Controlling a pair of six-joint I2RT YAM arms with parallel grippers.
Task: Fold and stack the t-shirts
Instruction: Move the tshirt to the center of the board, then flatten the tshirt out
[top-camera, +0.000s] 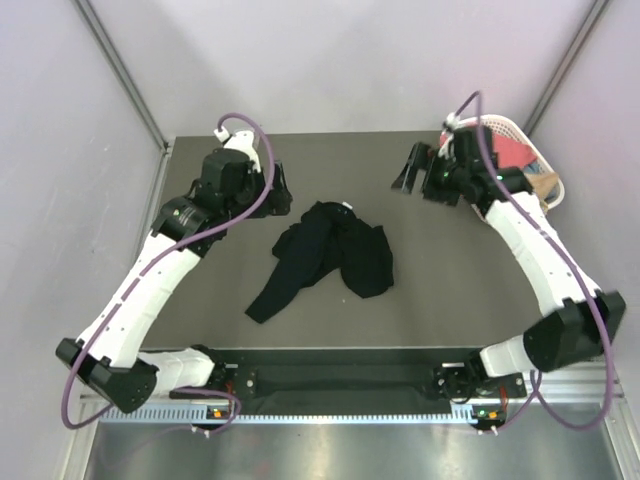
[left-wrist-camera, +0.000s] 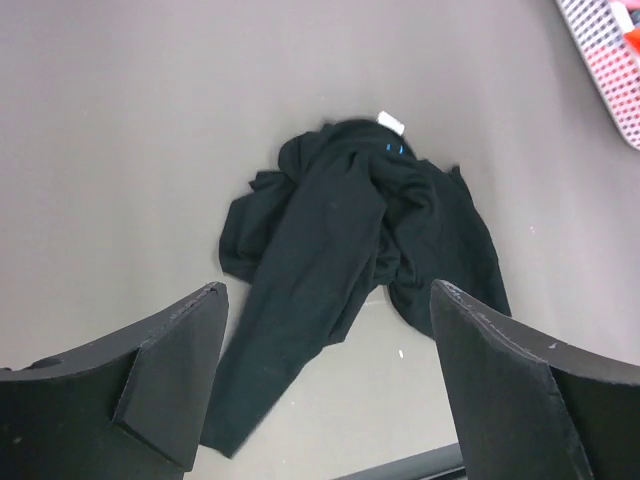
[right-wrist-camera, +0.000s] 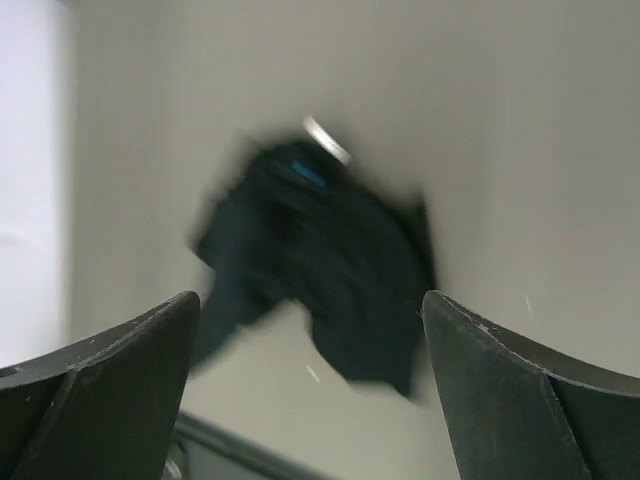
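The worktop (top-camera: 430, 290) is a dark grey, matt rectangle. Only one thing lies near its middle: a black t-shirt (top-camera: 335, 255), crumpled into a loose heap, with one long tongue of cloth trailing out flat toward the near-left. A small white label (left-wrist-camera: 390, 121) sticks out at the heap's far edge, and just beside it a tiny light-blue mark (left-wrist-camera: 392, 149) shows on the cloth. A pale speck (left-wrist-camera: 400, 353) dots the bare surface close to the shirt. At the far right corner, well apart from the shirt, sits a white slatted basket (top-camera: 505, 127).
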